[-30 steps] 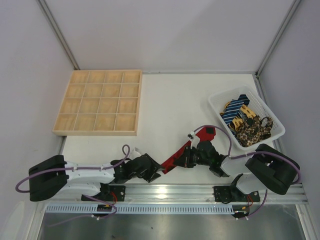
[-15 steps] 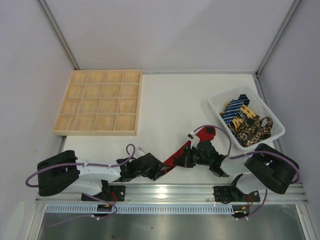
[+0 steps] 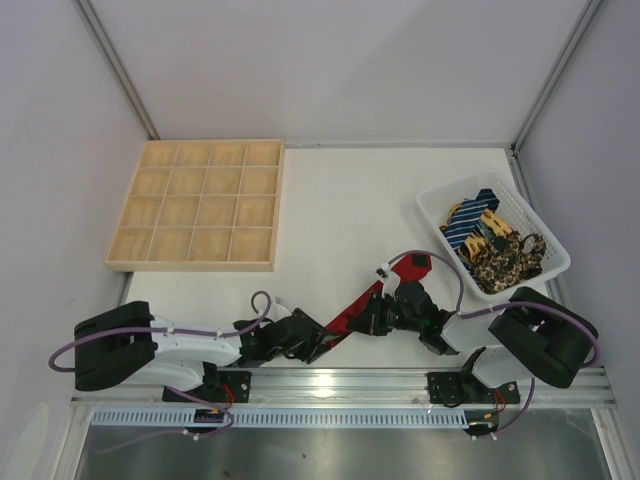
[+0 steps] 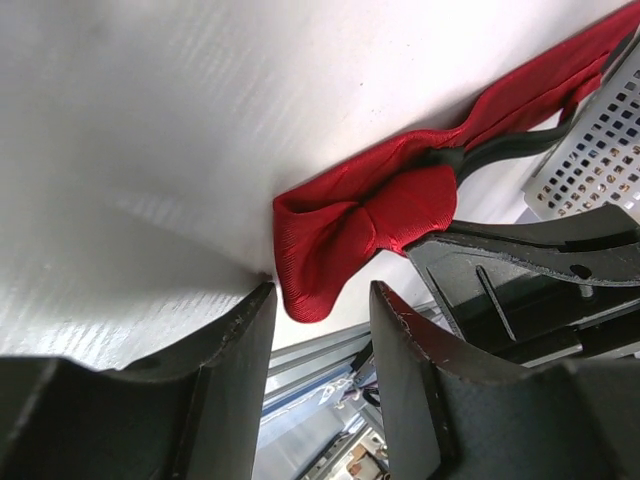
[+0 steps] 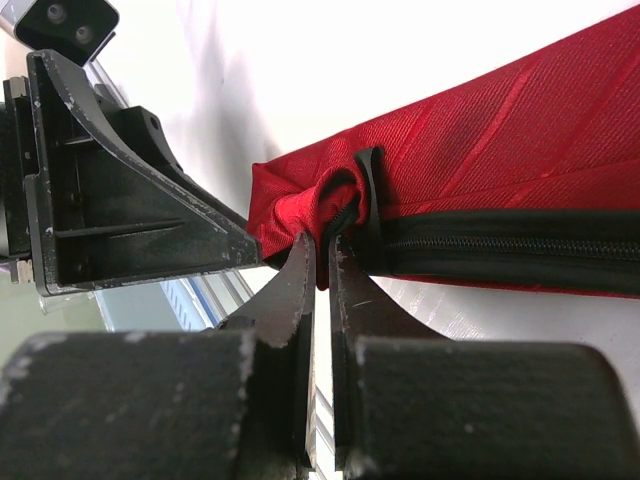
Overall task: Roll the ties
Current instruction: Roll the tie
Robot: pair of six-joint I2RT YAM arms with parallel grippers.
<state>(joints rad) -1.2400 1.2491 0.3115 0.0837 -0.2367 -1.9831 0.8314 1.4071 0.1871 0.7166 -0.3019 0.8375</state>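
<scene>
Bunched red tie (image 5: 420, 190) pinched by closed right hand (image 5: 322, 262); left hand (image 4: 320, 300) apart beside its fold.

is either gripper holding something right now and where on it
The right gripper pinches the red tie at its folded end. The left gripper is open, holding nothing.

Left arm: swung rightward along the near edge of the surface since a second ago — most of that travel came early
Left tool (image 3: 318, 343): now just beside the folded near end of the red tie (image 3: 352, 312), fingers parted
Purple cable (image 3: 262, 300): loop shifted right with the arm
</scene>
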